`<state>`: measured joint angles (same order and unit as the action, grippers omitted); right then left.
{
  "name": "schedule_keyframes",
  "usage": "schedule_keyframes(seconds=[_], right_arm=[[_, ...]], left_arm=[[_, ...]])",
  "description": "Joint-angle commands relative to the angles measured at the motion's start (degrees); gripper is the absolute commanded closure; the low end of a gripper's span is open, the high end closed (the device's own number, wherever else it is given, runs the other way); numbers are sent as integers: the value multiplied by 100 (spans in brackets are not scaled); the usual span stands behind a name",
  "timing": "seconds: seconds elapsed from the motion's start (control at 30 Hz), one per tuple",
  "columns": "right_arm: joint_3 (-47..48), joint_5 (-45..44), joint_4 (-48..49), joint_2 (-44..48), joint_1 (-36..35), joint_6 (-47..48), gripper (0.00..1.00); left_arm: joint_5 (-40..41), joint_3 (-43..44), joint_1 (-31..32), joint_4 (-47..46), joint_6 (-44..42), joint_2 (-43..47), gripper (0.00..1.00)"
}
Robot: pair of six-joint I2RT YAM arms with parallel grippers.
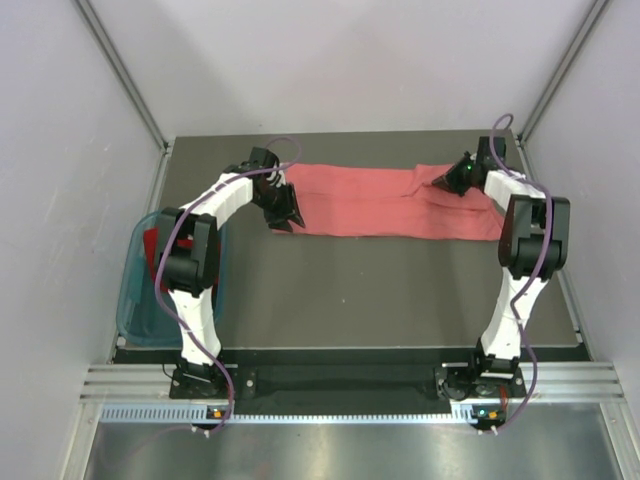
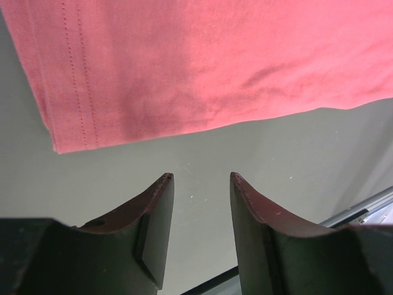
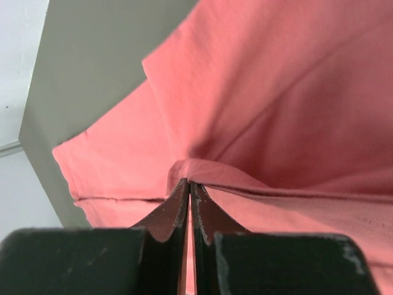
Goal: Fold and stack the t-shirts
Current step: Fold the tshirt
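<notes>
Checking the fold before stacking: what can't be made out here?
Top view: the left arm covers much of the teal basket; only a dark red scrap shows.
Top view: the right arm hides the right end of the pink t-shirt.
Left wrist view: the top edge crops the t-shirt beyond one hemmed corner.
Right wrist view: the right gripper, jaws shut, hides how many layers it pinches.

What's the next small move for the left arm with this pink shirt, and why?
Probably ease the left jaws onto the hem corner of the pink t-shirt and close. They stand open and empty just short of it, while the right jaws are shut on a fold.
</notes>
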<state>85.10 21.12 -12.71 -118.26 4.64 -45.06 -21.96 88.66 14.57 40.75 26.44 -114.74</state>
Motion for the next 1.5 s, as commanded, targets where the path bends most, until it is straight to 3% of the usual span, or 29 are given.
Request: schedule_keyframes(seconds=[0.0, 0.33, 0.47, 0.6, 0.77, 0.93, 1.23, 1.47], right_arm=[[481, 146, 242, -206, -43, 129, 100], [1500, 392, 208, -944, -43, 322, 99], [1843, 480, 59, -1252, -43, 462, 92], [2282, 393, -406, -1306, -34, 778, 77], [2345, -257, -1294, -691, 98, 1428, 69], [2160, -838, -1953, -207, 518, 2201, 68], [1897, -838, -2429, -268, 1178, 2668, 66], [1861, -496, -2350, -452, 1205, 2757, 63]], left_arm=[[60, 64, -7, -15, -42, 13, 54], [148, 55, -33, 56, -86, 4, 54], [148, 11, -33, 82, -95, 4, 54], [139, -24, -33, 91, -104, 48, 54], [113, -86, -33, 21, -77, 109, 54], [16, -147, -24, -76, -42, 110, 54], [-133, -148, -24, -111, -42, -13, 54], [-134, 46, -24, 20, -112, -101, 54]])
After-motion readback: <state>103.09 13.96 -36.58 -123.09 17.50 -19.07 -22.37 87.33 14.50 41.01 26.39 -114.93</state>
